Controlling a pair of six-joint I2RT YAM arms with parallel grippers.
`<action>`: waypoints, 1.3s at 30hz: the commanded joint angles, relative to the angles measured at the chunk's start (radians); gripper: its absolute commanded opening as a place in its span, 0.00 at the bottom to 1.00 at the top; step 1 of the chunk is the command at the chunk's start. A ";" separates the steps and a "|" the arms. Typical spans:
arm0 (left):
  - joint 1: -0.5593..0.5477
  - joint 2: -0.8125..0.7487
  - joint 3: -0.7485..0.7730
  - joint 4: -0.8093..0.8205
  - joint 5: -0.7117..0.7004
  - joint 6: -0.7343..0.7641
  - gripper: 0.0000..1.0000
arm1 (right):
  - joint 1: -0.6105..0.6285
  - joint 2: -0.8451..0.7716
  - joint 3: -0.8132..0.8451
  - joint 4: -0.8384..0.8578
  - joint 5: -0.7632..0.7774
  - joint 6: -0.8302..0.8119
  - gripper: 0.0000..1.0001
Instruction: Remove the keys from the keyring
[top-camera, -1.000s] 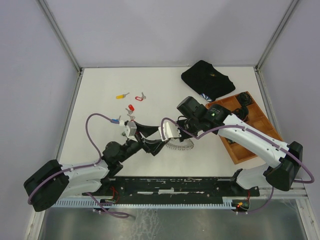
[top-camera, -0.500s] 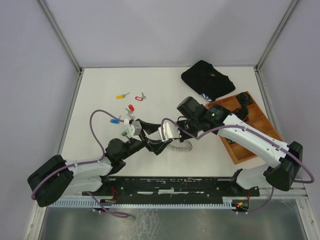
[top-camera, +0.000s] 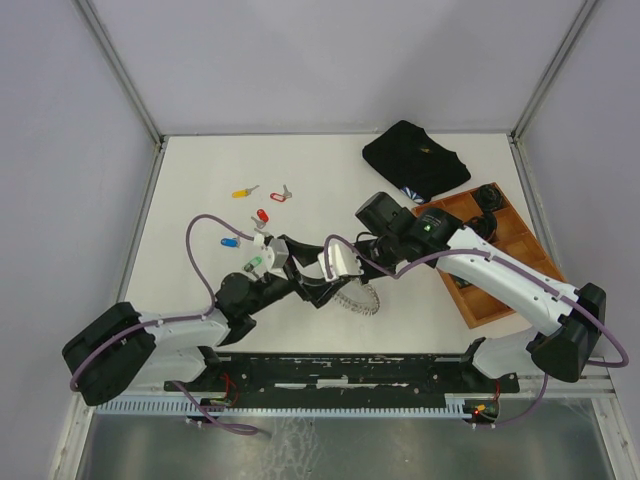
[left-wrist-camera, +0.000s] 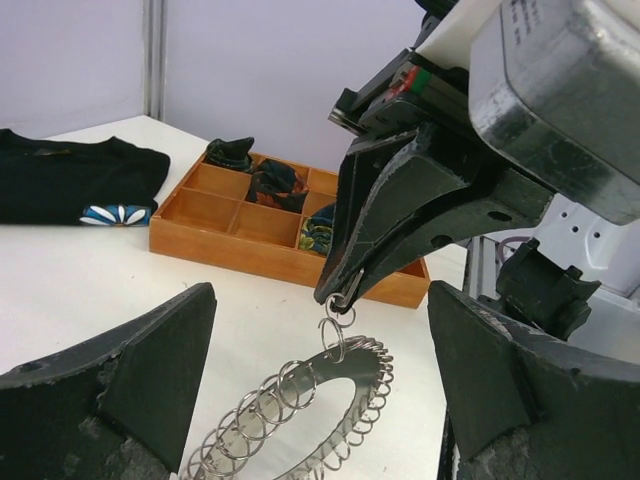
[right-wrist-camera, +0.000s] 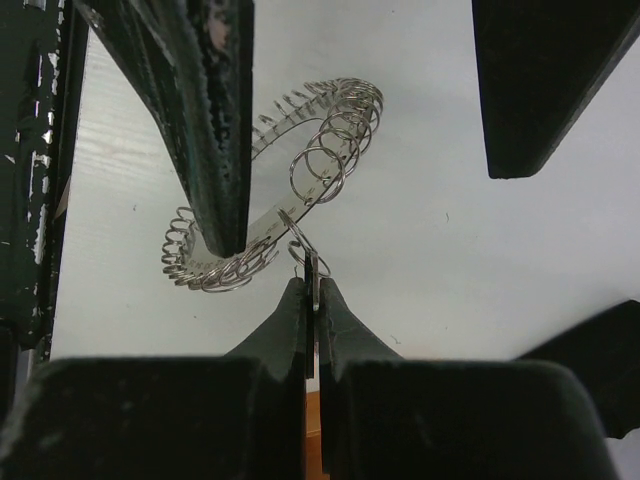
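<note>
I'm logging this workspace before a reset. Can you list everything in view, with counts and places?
keys: five, yellow, two red, blue, green heads, loose on table's left
keyring: one, silver, held tilted near table's middle
shirt: one, black, far right
tray: one, wooden, right side
bundles: at least three, dark, in tray compartments
table: one, white
left end effector: one, black, open, facing keyring
right end effector: one, black, shut on keyring

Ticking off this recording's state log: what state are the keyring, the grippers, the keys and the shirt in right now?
keyring: tilted, one edge raised.
right gripper: shut on a small loop of the keyring.
left gripper: open, a finger on either side of the keyring.
keys: loose on the table, off the ring.
shirt: folded, lying flat.
</note>
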 joint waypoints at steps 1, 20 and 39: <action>0.005 0.019 0.047 0.093 0.053 0.058 0.91 | -0.012 -0.042 0.024 0.005 -0.044 -0.002 0.00; 0.003 0.142 0.131 -0.022 0.120 0.134 0.54 | -0.019 -0.043 0.025 0.002 -0.061 -0.002 0.00; 0.003 0.188 0.182 -0.072 0.166 0.125 0.38 | -0.020 -0.040 0.023 0.004 -0.065 0.002 0.00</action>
